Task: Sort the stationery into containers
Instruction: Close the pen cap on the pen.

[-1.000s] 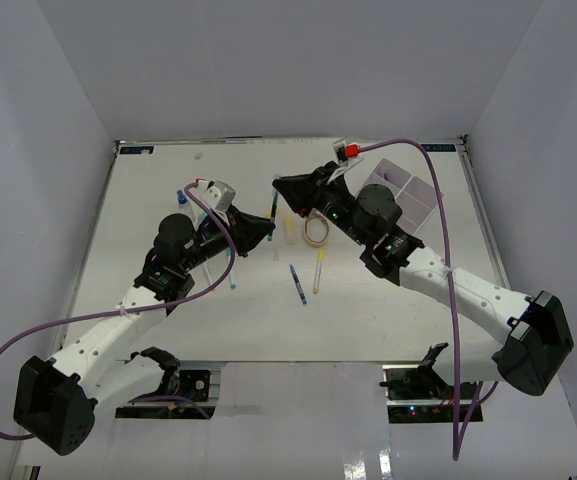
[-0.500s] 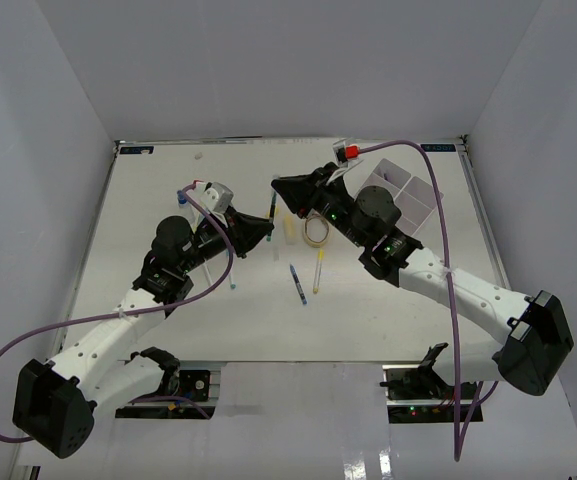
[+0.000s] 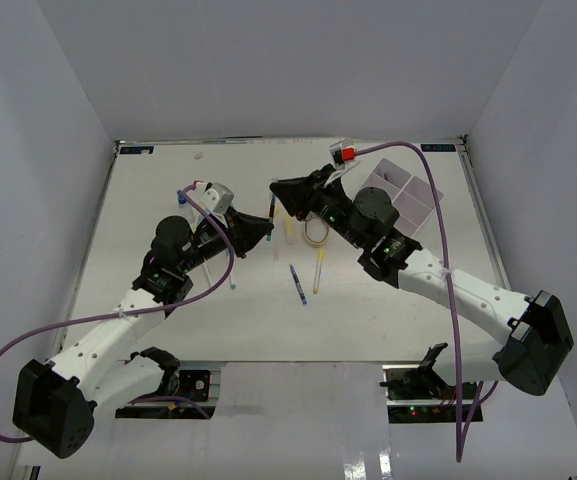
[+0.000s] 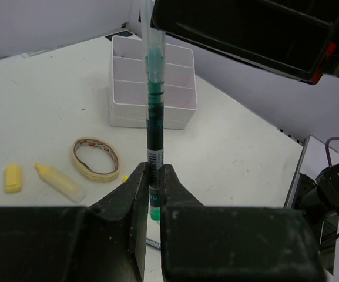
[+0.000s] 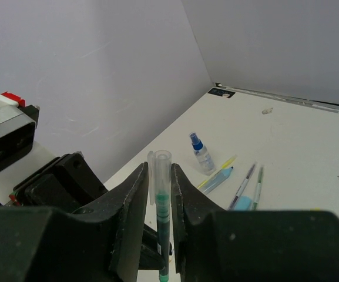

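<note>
My left pincer (image 4: 153, 171) is clamped on the lower barrel of the green pen (image 4: 155, 126), holding it off the desk (image 3: 168, 180) over the middle. The pen's clear-capped end stands between the fingers of my right pincer (image 5: 157, 170). They flank it closely, but I cannot tell whether they press on it.

The white divided tray (image 4: 150, 116) sits turned at an angle in the far right part of the desk, near its right edge, half hidden under my right arm from above. The compartments facing the left wrist camera show only white floor.

Between the tray and the pincers lie the tan tape roll (image 4: 80, 161), a yellow tube (image 4: 57, 180) and a yellow block (image 4: 12, 178), with bare desk between roll and tray. A blue pen (image 3: 297, 284) and a yellow pen (image 3: 318, 270) lie nearer me. On the left, a blue-capped spray bottle (image 5: 202, 154) stands beside more loose pens (image 5: 241, 187). Walls close the desk's left, far and right sides.
</note>
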Controlling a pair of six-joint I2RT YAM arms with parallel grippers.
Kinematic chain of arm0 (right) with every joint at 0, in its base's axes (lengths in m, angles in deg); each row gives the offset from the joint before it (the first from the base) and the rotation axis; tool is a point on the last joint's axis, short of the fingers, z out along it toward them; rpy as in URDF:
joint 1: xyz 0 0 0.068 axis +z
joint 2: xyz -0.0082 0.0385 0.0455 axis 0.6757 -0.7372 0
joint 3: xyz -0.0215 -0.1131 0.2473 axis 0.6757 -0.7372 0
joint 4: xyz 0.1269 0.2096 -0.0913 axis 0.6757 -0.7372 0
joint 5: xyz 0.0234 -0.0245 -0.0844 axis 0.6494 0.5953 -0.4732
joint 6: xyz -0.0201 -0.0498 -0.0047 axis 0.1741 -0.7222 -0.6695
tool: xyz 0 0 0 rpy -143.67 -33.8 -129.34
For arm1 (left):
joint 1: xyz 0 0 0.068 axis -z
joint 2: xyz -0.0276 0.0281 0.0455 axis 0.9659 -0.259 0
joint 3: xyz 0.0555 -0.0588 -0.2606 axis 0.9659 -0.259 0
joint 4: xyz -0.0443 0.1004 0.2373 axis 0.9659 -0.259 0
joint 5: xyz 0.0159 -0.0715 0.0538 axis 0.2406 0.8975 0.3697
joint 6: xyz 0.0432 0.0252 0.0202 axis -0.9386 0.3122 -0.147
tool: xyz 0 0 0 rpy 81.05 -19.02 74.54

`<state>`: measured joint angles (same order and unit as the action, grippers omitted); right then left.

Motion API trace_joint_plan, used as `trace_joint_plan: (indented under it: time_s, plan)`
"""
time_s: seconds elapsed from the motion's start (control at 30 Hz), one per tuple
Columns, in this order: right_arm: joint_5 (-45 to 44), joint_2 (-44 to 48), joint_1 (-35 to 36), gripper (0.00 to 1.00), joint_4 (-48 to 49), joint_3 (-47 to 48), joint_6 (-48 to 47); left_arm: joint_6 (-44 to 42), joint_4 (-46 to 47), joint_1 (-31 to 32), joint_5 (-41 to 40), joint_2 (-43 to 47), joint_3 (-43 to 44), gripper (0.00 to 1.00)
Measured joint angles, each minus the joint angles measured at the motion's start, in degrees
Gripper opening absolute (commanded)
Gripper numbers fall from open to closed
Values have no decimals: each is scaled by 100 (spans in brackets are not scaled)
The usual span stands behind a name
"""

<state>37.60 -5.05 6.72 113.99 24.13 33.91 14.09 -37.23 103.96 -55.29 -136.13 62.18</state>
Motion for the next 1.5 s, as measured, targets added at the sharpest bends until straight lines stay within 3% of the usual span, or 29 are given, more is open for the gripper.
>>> trace_joint_plan:
  time_s: [0.23, 0.47, 1.5]
  plan:
    - [13, 35, 42, 26, -94, -2, -151, -90, 26, -15, 17, 17, -2, 0]
    - [55, 105, 63, 17, -118, -50, -188, -151, 26, -15, 17, 125, -68, 0]
    - [162, 111, 238, 16, -367, -219, -260, -186, -391, -170, 295, 367, -227, 0]
